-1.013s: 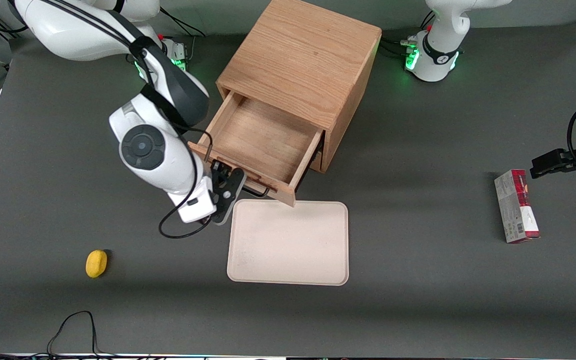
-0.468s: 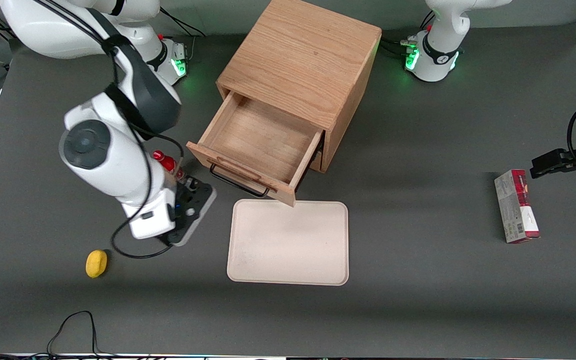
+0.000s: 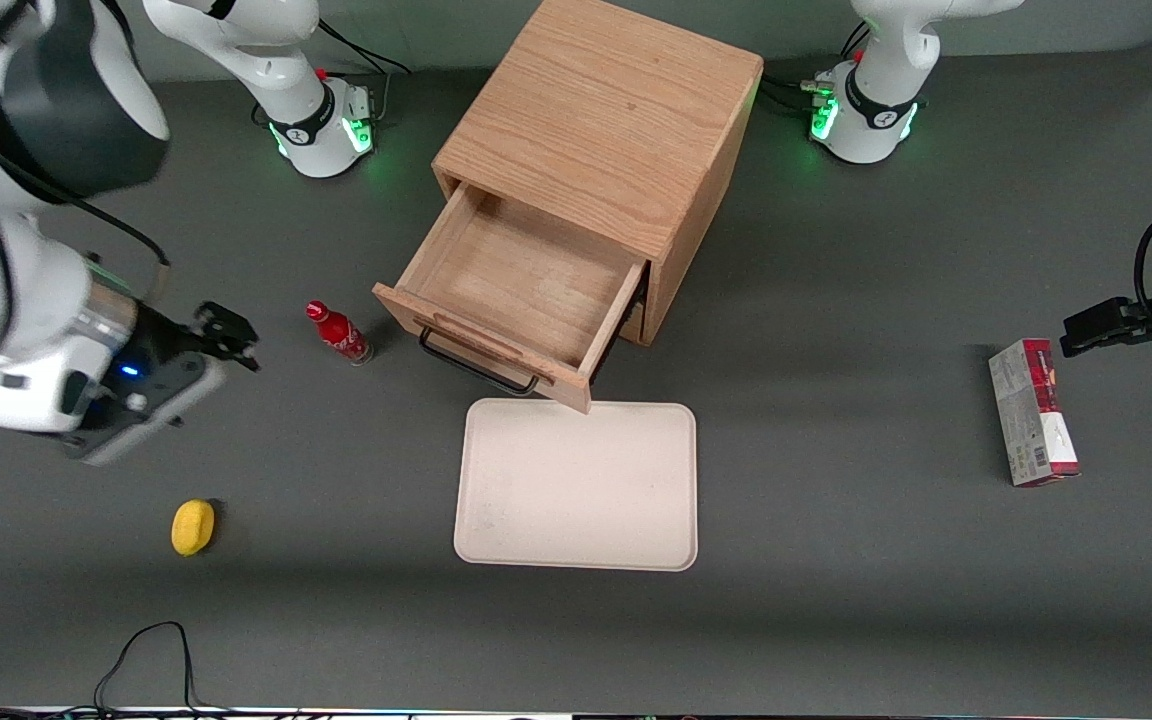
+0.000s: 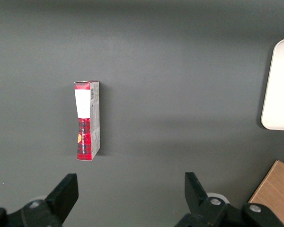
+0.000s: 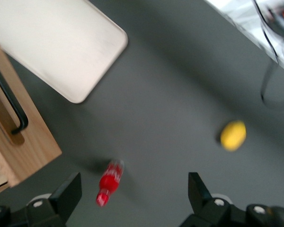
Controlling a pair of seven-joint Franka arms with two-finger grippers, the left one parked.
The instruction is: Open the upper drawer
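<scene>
The oak cabinet (image 3: 606,110) stands at the table's middle. Its upper drawer (image 3: 526,275) is pulled far out, a shallow wooden box with nothing in it. The thin black bar handle (image 3: 476,368) hangs on the drawer front. My gripper (image 3: 231,335) is open and holds nothing. It hovers well away from the drawer, toward the working arm's end of the table, with a small red bottle between it and the drawer. The right wrist view shows the open gripper (image 5: 134,189) above bare table, with the drawer front (image 5: 28,137) and its handle (image 5: 9,101) at the frame's edge.
A small red bottle (image 3: 338,333) stands beside the drawer front; it also shows in the right wrist view (image 5: 110,182). A cream tray (image 3: 578,485) lies just nearer the camera than the drawer. A yellow lump (image 3: 193,526) lies nearer still. A red and grey box (image 3: 1033,411) lies toward the parked arm's end.
My gripper has let go of the drawer handle and swung away toward the working arm's end of the table. This uncovered the red bottle. The drawer stays pulled out.
</scene>
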